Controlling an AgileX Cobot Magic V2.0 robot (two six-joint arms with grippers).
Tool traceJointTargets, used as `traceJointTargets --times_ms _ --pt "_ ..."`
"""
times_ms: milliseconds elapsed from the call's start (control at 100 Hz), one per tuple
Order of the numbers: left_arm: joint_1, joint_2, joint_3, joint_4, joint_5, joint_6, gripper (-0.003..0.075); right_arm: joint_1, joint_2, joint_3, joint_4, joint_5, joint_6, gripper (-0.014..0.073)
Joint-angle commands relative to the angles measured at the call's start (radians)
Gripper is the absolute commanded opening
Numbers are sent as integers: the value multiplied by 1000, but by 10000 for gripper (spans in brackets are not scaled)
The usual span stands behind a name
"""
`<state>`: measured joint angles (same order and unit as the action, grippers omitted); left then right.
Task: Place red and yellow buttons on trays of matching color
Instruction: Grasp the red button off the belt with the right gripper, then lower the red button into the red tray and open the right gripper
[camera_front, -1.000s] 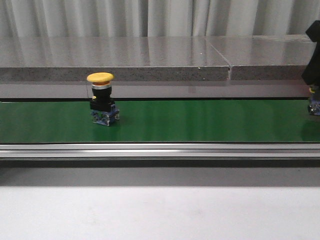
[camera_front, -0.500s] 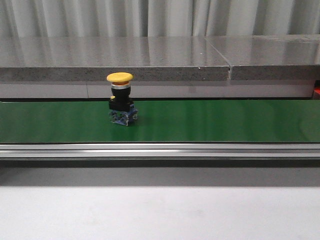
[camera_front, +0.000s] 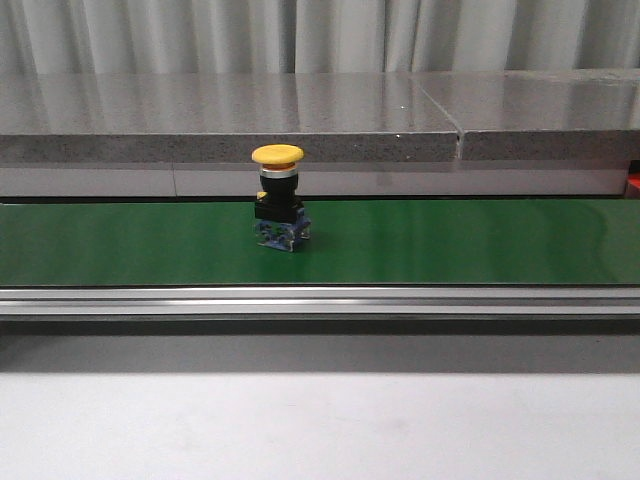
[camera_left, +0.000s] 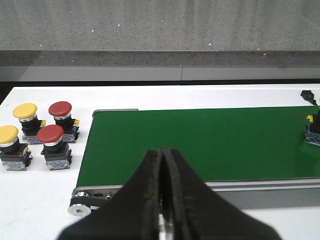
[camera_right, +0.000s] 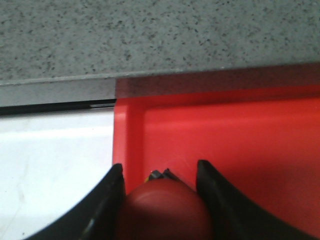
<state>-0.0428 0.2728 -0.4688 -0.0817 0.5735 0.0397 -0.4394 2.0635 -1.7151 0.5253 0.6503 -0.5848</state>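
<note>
A yellow button (camera_front: 278, 195) stands upright on the green belt (camera_front: 450, 240), left of its middle. My left gripper (camera_left: 162, 151) is shut and empty, hovering over the belt's near end. Beside that end, two yellow buttons (camera_left: 25, 111) and two red buttons (camera_left: 60, 108) sit on the white table. In the left wrist view, the base of the button on the belt (camera_left: 312, 134) shows at the frame's edge. My right gripper (camera_right: 159, 166) is shut on a red button (camera_right: 162, 210), held above a corner of the red tray (camera_right: 225, 135). The yellow tray is out of view.
A grey stone ledge (camera_front: 300, 120) runs behind the belt. A metal rail (camera_front: 320, 300) borders the belt's front, with white table (camera_front: 320, 430) before it. A sliver of red (camera_front: 633, 183) shows at the far right edge of the front view.
The yellow button has travelled rightward along the belt. The right gripper, seen with a button at the belt's right end a second ago, has left the front view.
</note>
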Motion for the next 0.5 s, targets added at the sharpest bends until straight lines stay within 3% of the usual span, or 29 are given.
traceJointTargets --times_ms 0,490 --pt "-9 9 -25 -14 -74 1 -19 -5 -30 -58 19 -44 -10 113" --pt "-9 9 -25 -14 -74 1 -19 -5 67 -71 21 -69 -10 115"
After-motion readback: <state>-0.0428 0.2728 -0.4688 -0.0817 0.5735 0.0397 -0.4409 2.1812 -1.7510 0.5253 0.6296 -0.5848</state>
